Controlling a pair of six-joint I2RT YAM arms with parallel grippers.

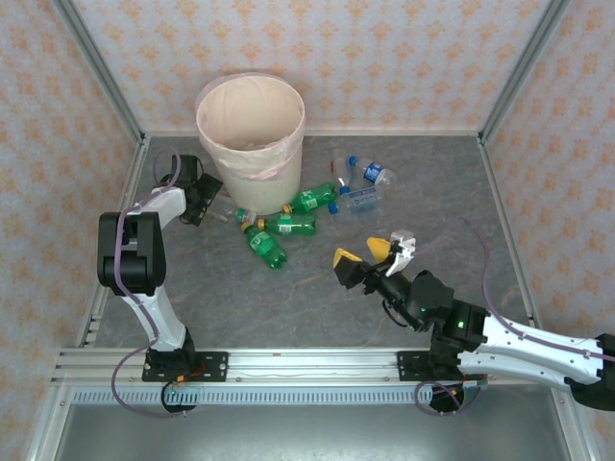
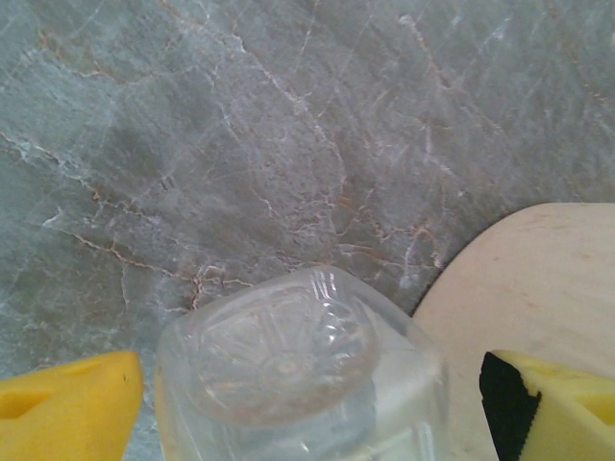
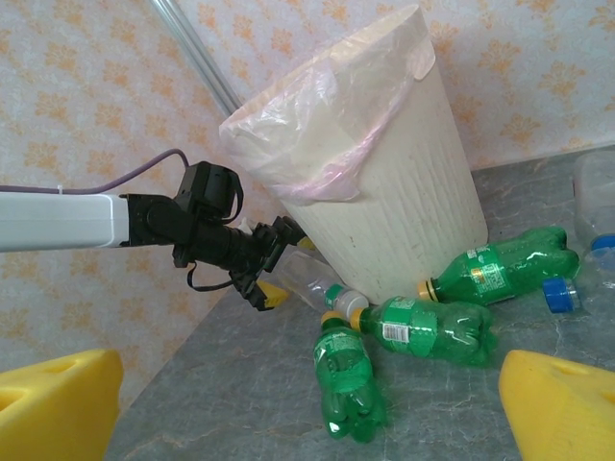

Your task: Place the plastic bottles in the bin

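Left end effector (image 1: 209, 202) is straddling a clear bottle (image 2: 288, 370) lying just left of the bin (image 1: 277, 165), jaws wide, pads (image 2: 67, 408) not touching. Right end effector (image 1: 365, 254) is hovering wide open, empty, near-right of green bottles (image 1: 290, 225).

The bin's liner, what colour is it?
The liner is pale pink; the right wrist view shows it best.

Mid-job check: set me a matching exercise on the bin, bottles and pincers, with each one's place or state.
1. cream-beige round plastic bin
2. clear plastic bottle left of bin
3. green plastic bottles
4. right pincer

A. open over grey marbled table
B. between the open left pincer's jaws
C. lying before the bin
D. upright, pink liner on rim

Pairs: 1-D, 2-B, 3-C, 4-A
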